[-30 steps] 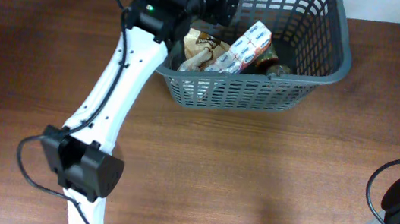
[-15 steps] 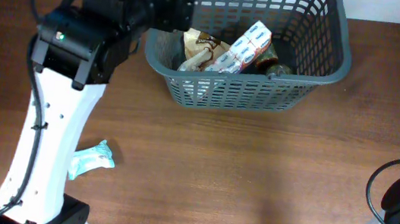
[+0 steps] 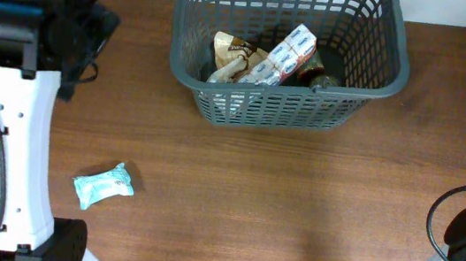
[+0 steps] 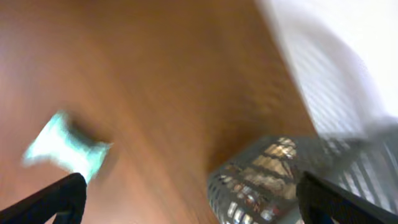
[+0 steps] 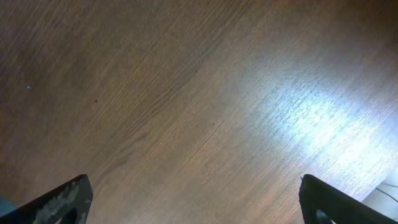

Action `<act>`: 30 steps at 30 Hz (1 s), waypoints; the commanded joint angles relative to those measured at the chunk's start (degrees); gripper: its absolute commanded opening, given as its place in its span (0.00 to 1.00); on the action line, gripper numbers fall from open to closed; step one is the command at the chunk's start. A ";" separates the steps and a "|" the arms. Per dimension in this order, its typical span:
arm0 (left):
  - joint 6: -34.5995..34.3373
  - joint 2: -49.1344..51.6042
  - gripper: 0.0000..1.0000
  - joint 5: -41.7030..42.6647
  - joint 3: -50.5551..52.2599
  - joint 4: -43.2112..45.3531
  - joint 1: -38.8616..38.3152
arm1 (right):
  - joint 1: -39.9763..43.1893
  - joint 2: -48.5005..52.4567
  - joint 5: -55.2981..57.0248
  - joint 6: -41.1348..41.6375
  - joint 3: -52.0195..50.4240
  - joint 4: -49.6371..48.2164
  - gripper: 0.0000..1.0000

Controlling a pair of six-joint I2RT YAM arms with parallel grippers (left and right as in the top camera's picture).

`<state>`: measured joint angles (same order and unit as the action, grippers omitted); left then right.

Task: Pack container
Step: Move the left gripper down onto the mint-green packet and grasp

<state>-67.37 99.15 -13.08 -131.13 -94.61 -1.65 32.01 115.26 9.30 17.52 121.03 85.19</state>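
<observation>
1. Where the desk (image 3: 296, 201) meets its far edge, the dark grey shopping basket (image 3: 282, 90) stands upright, a little right of centre in the overhead view.
2. Inside it, a brown snack bag (image 3: 235, 52) lies toward the left, and a white carton with red and blue print (image 3: 287, 52) leans across it at a slant. A dark item sits at the right, too shaded to name.
3. A teal packet (image 3: 103, 184) lies alone on the desk, well apart from the basket, toward the near left.
4. The left arm (image 3: 11, 121) reaches up the left side. In its blurred wrist view, the left gripper (image 4: 191, 186) is spread wide and holds nothing, with packet and basket both below it.
5. The right gripper (image 5: 196, 186) also gapes wide and empty over bare wood.
</observation>
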 commanded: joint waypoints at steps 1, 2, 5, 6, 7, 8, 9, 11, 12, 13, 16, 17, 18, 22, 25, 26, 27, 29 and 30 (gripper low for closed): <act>-23.50 0.24 0.99 2.93 0.85 -2.08 2.08 | 0.22 -0.57 -0.11 -0.31 -0.24 -0.17 0.99; -24.87 0.42 1.00 4.66 1.77 -2.08 2.62 | 0.22 -0.57 -0.11 -0.31 -0.24 -0.17 0.99; -28.02 0.48 1.00 6.97 5.60 -2.05 3.58 | 0.22 -0.57 -0.11 -0.31 -0.24 -0.17 0.99; -30.03 0.48 1.00 7.32 7.63 -2.08 3.93 | 0.22 -0.57 -0.11 -0.31 -0.24 -0.17 0.99; -32.06 0.48 0.99 7.61 9.70 -2.08 4.26 | 0.22 -0.57 -0.11 -0.31 -0.24 -0.17 0.99; -34.42 0.48 1.00 8.07 12.33 -2.05 4.83 | 0.22 -0.57 -0.11 -0.31 -0.24 -0.17 0.99; -36.52 0.48 1.00 8.76 14.73 -2.08 5.33 | 0.22 -0.57 -0.11 -0.31 -0.24 -0.17 0.99; -39.67 0.48 1.00 10.93 20.41 -1.40 6.78 | 0.22 -0.57 -0.11 -0.31 -0.24 -0.17 0.99; -39.76 0.48 1.00 11.43 23.50 -0.26 7.63 | 0.22 -0.57 -0.11 -0.31 -0.24 -0.17 0.99; -39.76 0.48 0.99 11.37 26.88 1.01 8.55 | 0.22 -0.57 -0.11 -0.31 -0.24 -0.17 0.99; -39.32 0.48 0.99 11.21 34.60 4.83 10.69 | 0.22 -0.57 -0.11 -0.31 -0.24 -0.17 0.99; -39.32 0.48 1.00 11.23 36.83 6.08 11.32 | 0.22 -0.57 -0.11 -0.31 -0.24 -0.17 0.99; -39.32 0.48 1.00 11.39 39.30 7.54 12.00 | 0.22 -0.57 -0.11 -0.31 -0.24 -0.17 0.99; -37.94 0.48 1.00 11.47 47.45 13.31 13.51 | 0.22 -0.57 -0.11 -0.31 -0.24 -0.17 0.99; -34.47 0.48 1.00 11.47 52.35 18.25 13.38 | 0.22 -0.57 -0.11 -0.31 -0.24 -0.17 0.99; -34.32 0.48 1.00 11.80 53.86 19.23 13.27 | 0.22 -0.57 -0.11 -0.31 -0.24 -0.17 0.99; -34.32 0.48 0.99 12.07 55.23 19.91 13.27 | 0.22 -0.57 -0.11 -0.31 -0.24 -0.17 0.99; -34.32 0.48 1.00 12.04 57.20 20.41 13.27 | 0.22 -0.57 -0.11 -0.31 -0.24 -0.17 0.99; -34.29 0.48 1.00 11.85 58.01 20.55 13.27 | 0.22 -0.57 -0.11 -0.31 -0.24 -0.17 0.99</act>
<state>-102.89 99.77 -1.61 -75.35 -74.37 11.64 32.01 115.26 9.30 17.52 121.03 85.17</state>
